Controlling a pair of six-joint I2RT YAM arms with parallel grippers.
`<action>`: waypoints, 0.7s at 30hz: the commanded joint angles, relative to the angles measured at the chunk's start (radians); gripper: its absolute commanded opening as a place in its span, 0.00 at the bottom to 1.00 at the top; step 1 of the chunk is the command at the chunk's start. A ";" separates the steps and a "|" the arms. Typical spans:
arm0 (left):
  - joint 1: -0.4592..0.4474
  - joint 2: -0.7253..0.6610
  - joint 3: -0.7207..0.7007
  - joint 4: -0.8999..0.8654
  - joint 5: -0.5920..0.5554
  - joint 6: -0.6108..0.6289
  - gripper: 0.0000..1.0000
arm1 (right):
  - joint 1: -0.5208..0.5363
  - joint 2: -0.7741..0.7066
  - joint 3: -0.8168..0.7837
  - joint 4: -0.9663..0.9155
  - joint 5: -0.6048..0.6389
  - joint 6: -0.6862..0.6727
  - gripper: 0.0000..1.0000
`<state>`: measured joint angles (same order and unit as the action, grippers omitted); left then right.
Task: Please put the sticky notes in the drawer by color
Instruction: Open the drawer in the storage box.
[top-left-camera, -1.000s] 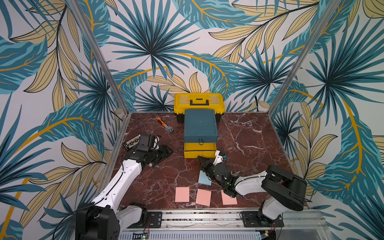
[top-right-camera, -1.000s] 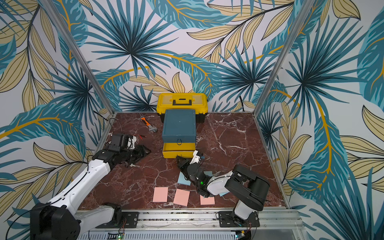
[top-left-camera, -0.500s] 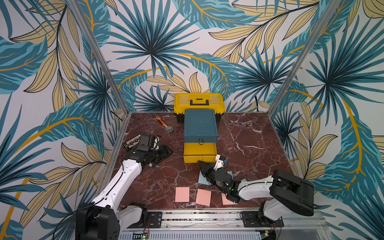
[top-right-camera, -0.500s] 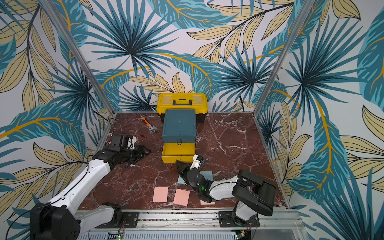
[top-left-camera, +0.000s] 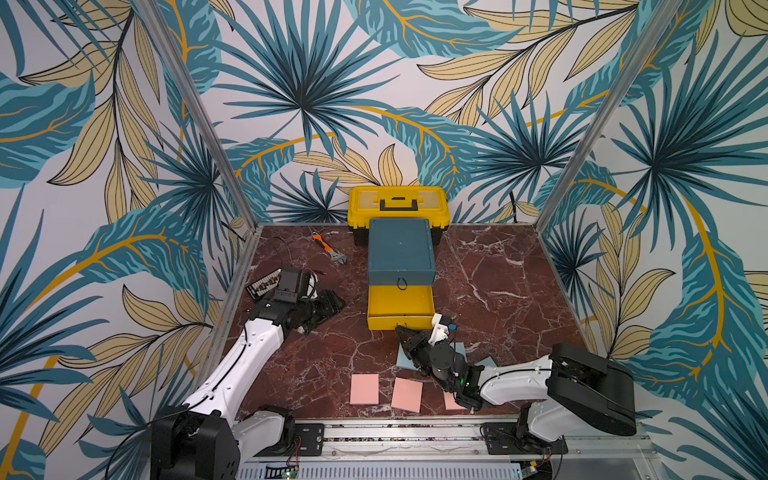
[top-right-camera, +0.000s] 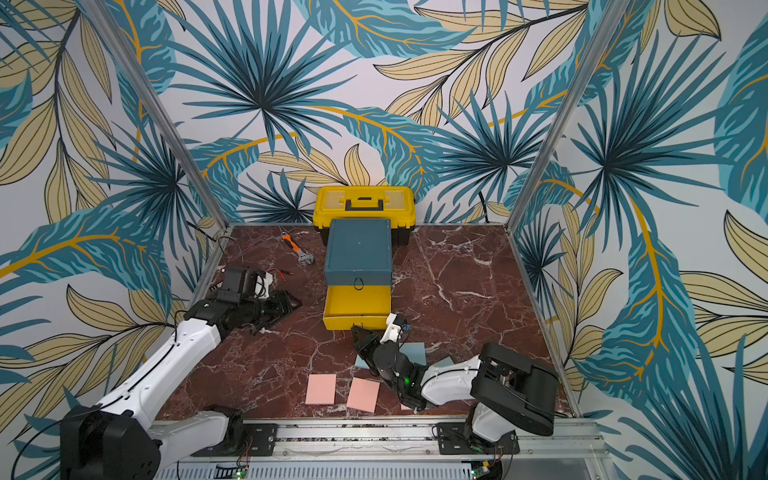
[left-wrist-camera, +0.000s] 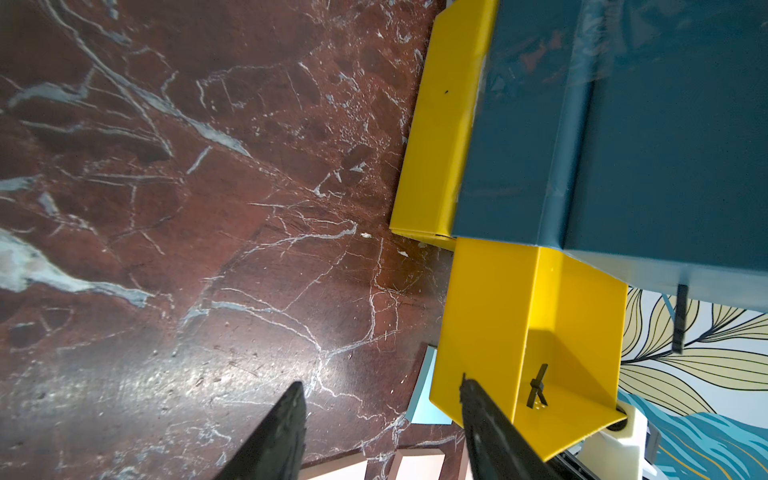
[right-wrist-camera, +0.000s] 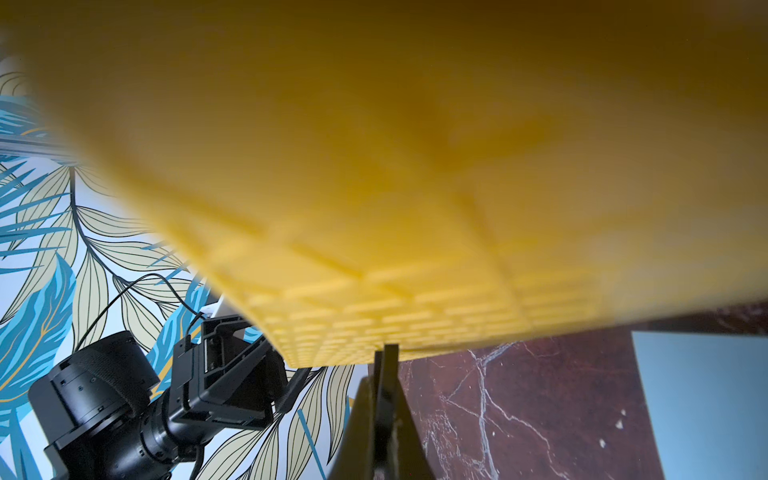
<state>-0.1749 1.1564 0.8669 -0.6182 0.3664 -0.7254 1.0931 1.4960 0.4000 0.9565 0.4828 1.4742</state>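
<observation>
My right pincer (right-wrist-camera: 384, 352) has its two black fingers pressed flat together with no gap between them. In the right wrist view their tip meets the lower front edge of the pulled-out yellow drawer (top-left-camera: 400, 322), whose ribbed underside fills most of that picture. In both top views the tip sits right at the drawer's front wall, close to its black pull. I cannot tell whether the loop is pinched between the fingers (the drawer itself blocks my line of sight).

My left pincer (left-wrist-camera: 380, 380) stands with its fingers well apart and nothing between them. It hovers low over the marble table (top-left-camera: 498, 291), off to the left side of the teal cabinet (top-left-camera: 401, 253) and not touching it.

The cabinet stands in the middle of the table, backed against the yellow toolbox (top-left-camera: 399, 203). Its open drawer is the one directly beneath the teal front.

Three pink pads (top-left-camera: 364, 388) lie flat in a row near the front edge of the table, the rightmost partly hidden under my right arm. A light blue pad (top-right-camera: 415, 353) lies on the table beside the right wrist, just in front of the open drawer. More blue paper shows around the wrist, but it is too covered for me to count.

An orange-handled wrench (top-left-camera: 328, 251) lies near the back left.
</observation>
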 joint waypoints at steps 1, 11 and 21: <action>0.009 0.004 0.013 0.005 -0.005 0.007 0.61 | 0.014 -0.029 -0.022 -0.030 0.031 0.002 0.00; 0.008 0.018 0.014 0.006 -0.003 0.010 0.61 | 0.024 -0.012 -0.010 -0.042 0.021 0.005 0.00; 0.008 0.037 0.011 0.019 0.001 0.007 0.61 | 0.024 -0.028 0.001 -0.095 -0.008 -0.006 0.16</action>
<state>-0.1749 1.1896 0.8669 -0.6170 0.3668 -0.7254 1.1107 1.4796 0.3973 0.9047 0.4900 1.4879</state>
